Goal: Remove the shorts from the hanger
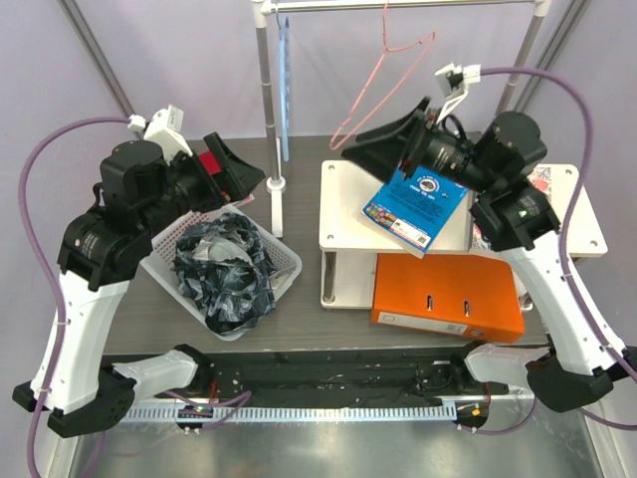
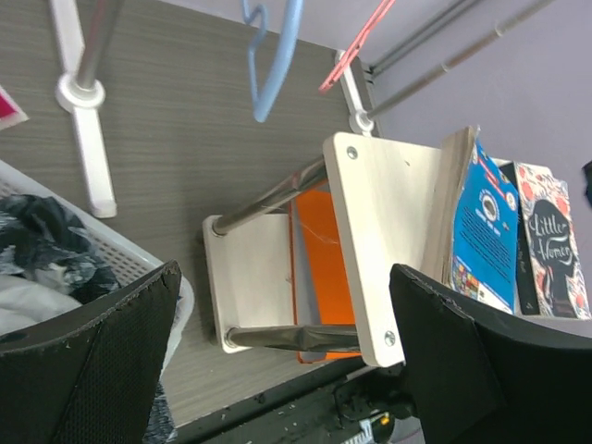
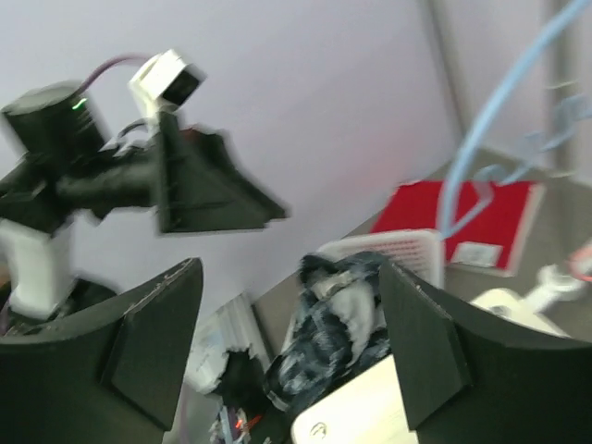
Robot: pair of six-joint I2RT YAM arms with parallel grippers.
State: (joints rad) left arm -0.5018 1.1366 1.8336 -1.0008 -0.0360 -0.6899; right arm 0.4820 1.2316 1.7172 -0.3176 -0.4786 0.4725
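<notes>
One blue book (image 1: 416, 207) lies on the shelf (image 1: 343, 204) near the hanger (image 1: 368, 90).

Both arms wear white shells on the long links and black rounded joint housings; left arm (image 1: 70, 299) at frame left, right arm (image 1: 557, 289) at frame right; black bases (image 1: 90, 403) along the bottom; a purple cable (image 1: 35, 169) runs to each white wrist camera (image 1: 164, 124); left end effector (image 1: 244, 179) and right end effector (image 1: 363, 159) carry black wedge fingers (image 2: 102, 370), finely meshed; small green light (image 1: 525, 212) on the left arm.
</notes>
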